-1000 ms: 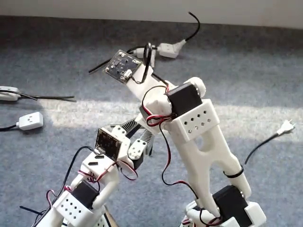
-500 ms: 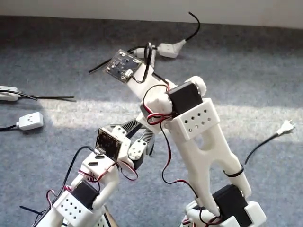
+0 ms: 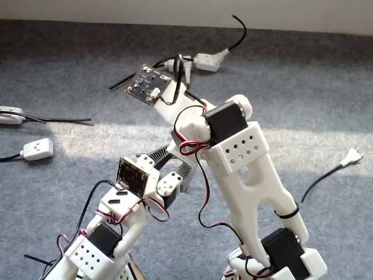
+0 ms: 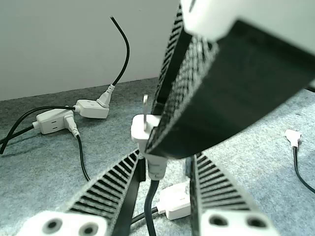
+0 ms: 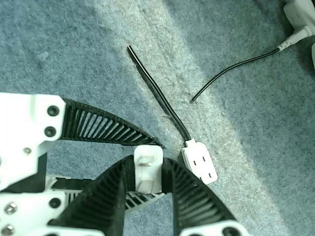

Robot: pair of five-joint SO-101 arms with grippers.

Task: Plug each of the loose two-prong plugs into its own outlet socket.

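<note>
1. The right gripper point(image 5: 148, 173) is clenched on a white two-prong plug point(image 4: 142, 133). Its ribbed fingers point(image 5: 192, 196) press the plug body from both sides, and the cord hangs down below.
2. The left gripper point(image 4: 166, 164) is released. Its fingers point(image 4: 108, 189) are spread wide and hold nothing.
3. The held plug is in the air, above a white socket point(image 5: 199, 164) that lies flat on the grey carpet point(image 3: 291, 87), near the tips of the left fingers. I cannot tell whether they touch it.
4. Compared with a second ago, the wrist of the right arm has shifted a little toward the near left side in the high view. The left arm has stayed almost in place.
5. I judge this to be a handover from the left gripper to the right, not yet the insertion. The prongs seem to point away from the slots, so the plug probably must be turned first.
6. Farther out, another loose plug point(image 3: 351, 156) lies at the right of the high view and a free socket point(image 3: 38, 149) at its left. Most of the task therefore remains.
</note>
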